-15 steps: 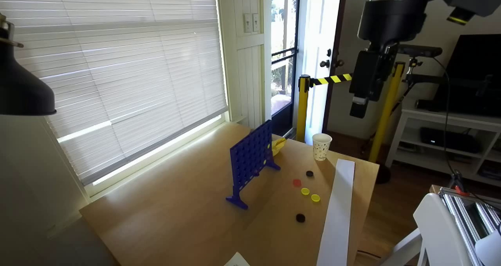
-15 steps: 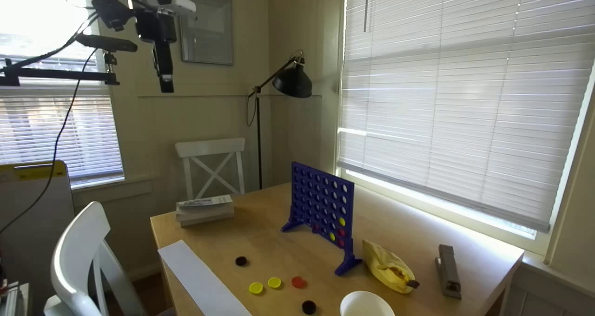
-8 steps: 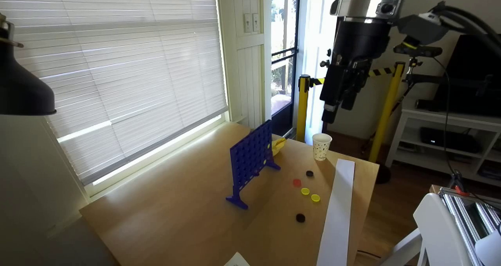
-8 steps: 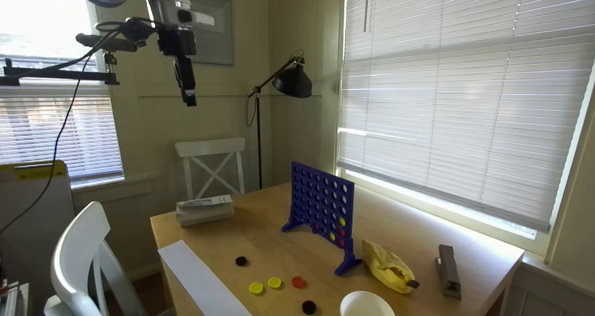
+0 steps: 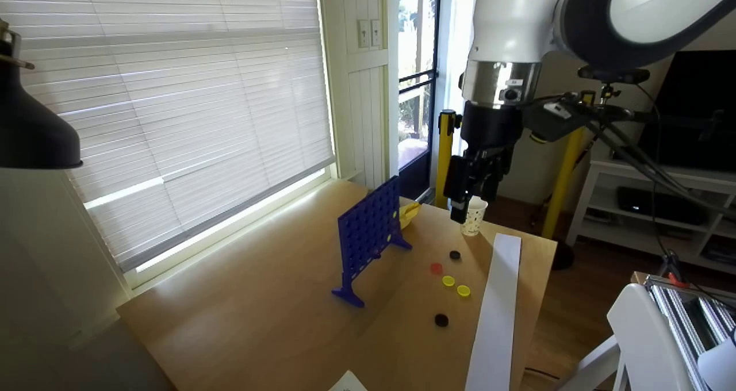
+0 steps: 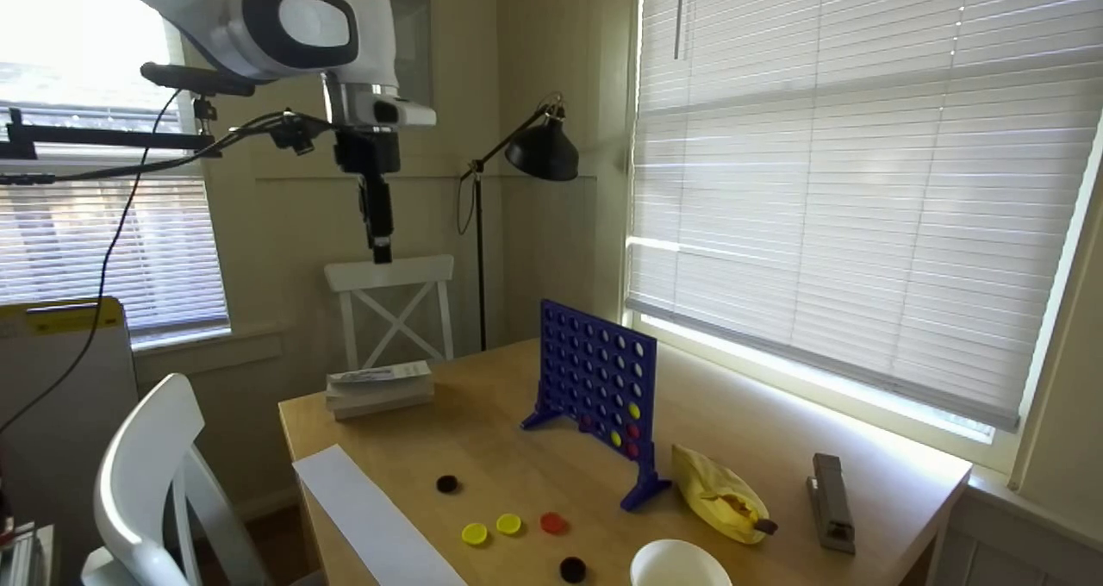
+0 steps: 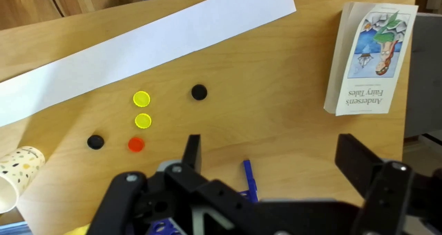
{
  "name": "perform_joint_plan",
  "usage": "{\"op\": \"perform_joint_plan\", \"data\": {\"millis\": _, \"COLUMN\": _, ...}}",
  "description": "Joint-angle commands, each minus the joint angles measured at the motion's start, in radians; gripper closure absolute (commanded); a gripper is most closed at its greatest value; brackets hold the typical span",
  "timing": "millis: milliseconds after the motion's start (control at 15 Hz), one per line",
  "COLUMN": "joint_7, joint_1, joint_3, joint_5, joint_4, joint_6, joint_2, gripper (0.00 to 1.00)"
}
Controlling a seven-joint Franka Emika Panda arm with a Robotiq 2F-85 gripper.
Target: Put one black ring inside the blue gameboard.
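Note:
Two black rings lie flat on the table. The ring nearer the book shows in both exterior views (image 5: 441, 320) (image 6: 446, 483) and in the wrist view (image 7: 199, 92). The ring nearer the paper cup shows there too (image 5: 455, 255) (image 6: 572, 570) (image 7: 95, 142). The blue gameboard stands upright in both exterior views (image 5: 368, 230) (image 6: 597, 372), with several red and yellow tokens in it. In the wrist view the gameboard (image 7: 251, 183) is mostly hidden behind my gripper. My gripper (image 7: 270, 138) is open and empty, high above the table, also in both exterior views (image 5: 474, 204) (image 6: 382, 254).
Two yellow tokens (image 7: 141, 99) (image 7: 143, 121) and a red token (image 7: 136, 144) lie between the rings. A patterned paper cup (image 5: 472, 218), yellow banana-like object (image 6: 719, 495), stapler (image 6: 831, 504), white paper strip (image 6: 379, 521) and book (image 7: 371, 62) are on the table.
My arm has come down and closer over the table, moving left in an exterior view and right in an exterior view. The rings, tokens and gameboard have not moved.

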Motion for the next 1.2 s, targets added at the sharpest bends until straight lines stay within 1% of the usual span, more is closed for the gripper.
{"op": "perform_joint_plan", "data": {"millis": 0, "joint_7": -0.059, "joint_1": 0.004, "joint_3": -0.032, "joint_5": 0.027, "joint_4": -0.017, "joint_6": 0.032, "joint_2": 0.07, "gripper": 0.0}}
{"op": "perform_joint_plan", "data": {"millis": 333, "joint_7": -0.103, "joint_1": 0.003, "joint_3": -0.052, "joint_5": -0.004, "joint_4": -0.029, "joint_6": 0.059, "joint_2": 0.158, "gripper": 0.0}}
{"op": "perform_joint_plan", "data": {"millis": 667, "joint_7": -0.153, "joint_1": 0.005, "joint_3": -0.07, "joint_5": -0.002, "joint_4": -0.018, "joint_6": 0.078, "joint_2": 0.241, "gripper": 0.0}}
{"op": "perform_joint_plan", "data": {"millis": 733, "joint_7": -0.172, "joint_1": 0.005, "joint_3": -0.076, "joint_5": 0.013, "joint_4": -0.009, "joint_6": 0.062, "joint_2": 0.254, "gripper": 0.0}}
{"op": "perform_joint_plan", "data": {"millis": 800, "joint_7": -0.135, "joint_1": 0.01, "joint_3": -0.07, "joint_5": -0.002, "joint_4": -0.024, "joint_6": 0.056, "joint_2": 0.221, "gripper": 0.0}}
{"op": "perform_joint_plan", "data": {"millis": 1133, "joint_7": -0.151, "joint_1": 0.01, "joint_3": -0.078, "joint_5": -0.001, "joint_4": -0.02, "joint_6": 0.056, "joint_2": 0.247, "gripper": 0.0}}
